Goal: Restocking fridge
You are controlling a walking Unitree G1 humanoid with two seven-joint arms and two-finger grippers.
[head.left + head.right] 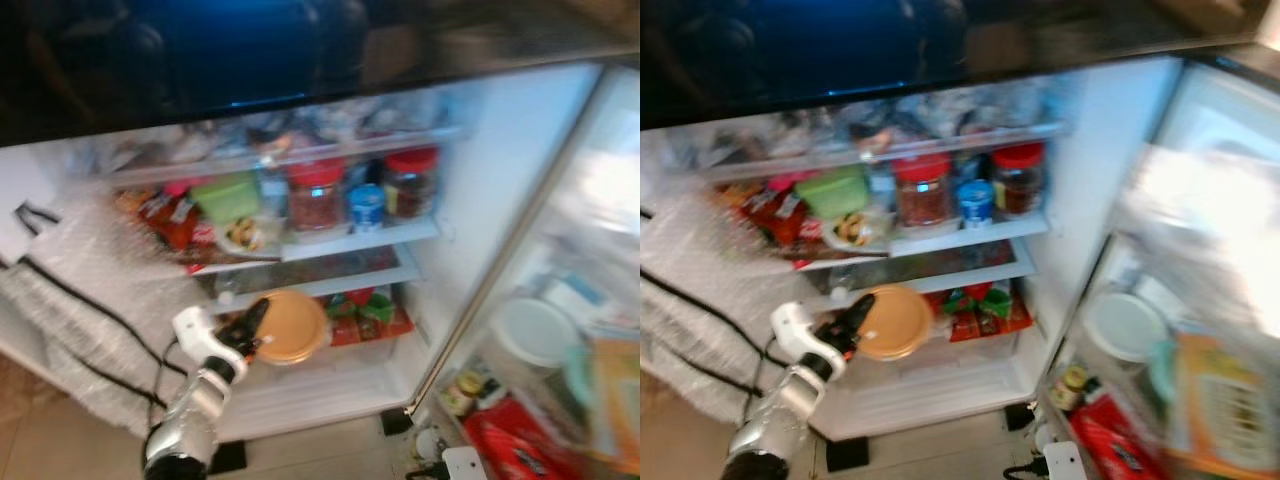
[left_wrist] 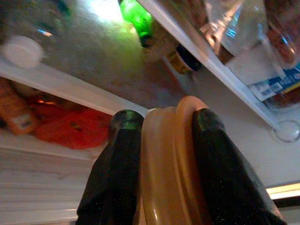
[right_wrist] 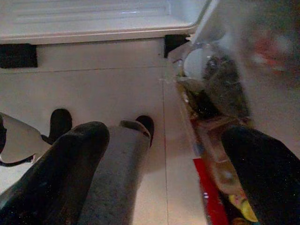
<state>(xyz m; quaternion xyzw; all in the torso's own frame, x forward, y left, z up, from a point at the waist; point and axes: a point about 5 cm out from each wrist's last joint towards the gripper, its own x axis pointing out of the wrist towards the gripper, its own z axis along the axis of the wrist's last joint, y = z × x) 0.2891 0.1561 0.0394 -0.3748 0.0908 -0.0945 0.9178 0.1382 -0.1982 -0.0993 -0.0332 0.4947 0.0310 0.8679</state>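
One item is mid-transfer: the left gripper [image 1: 258, 325] pinches a tan lidded container [image 1: 292, 327] at the fridge's lower shelf [image 1: 310, 288]. Release remains; the right gripper [image 3: 164, 178] hangs spread.

Middle shelf [image 1: 360, 240], frame centre, is crowded: a green tub [image 1: 226, 196], a red-lidded jar [image 1: 316, 196], a blue can [image 1: 366, 207] and a second red-lidded jar [image 1: 410, 183] stand side by side with little gap between them. Top shelf [image 1: 280, 158] above is packed with blurred items.

The lower compartment, centre-left, is partly blocked by the left hand [image 1: 252, 330], clamped on a round tan lid [image 1: 292, 326]; red and green packets [image 1: 370, 312] lie behind it. The white drawer front [image 1: 320, 385] beneath is bare.

The open door [image 1: 560, 340], right of frame, narrows that side; its racks are full. Floor tiles [image 1: 330, 450] before the fridge are passable.
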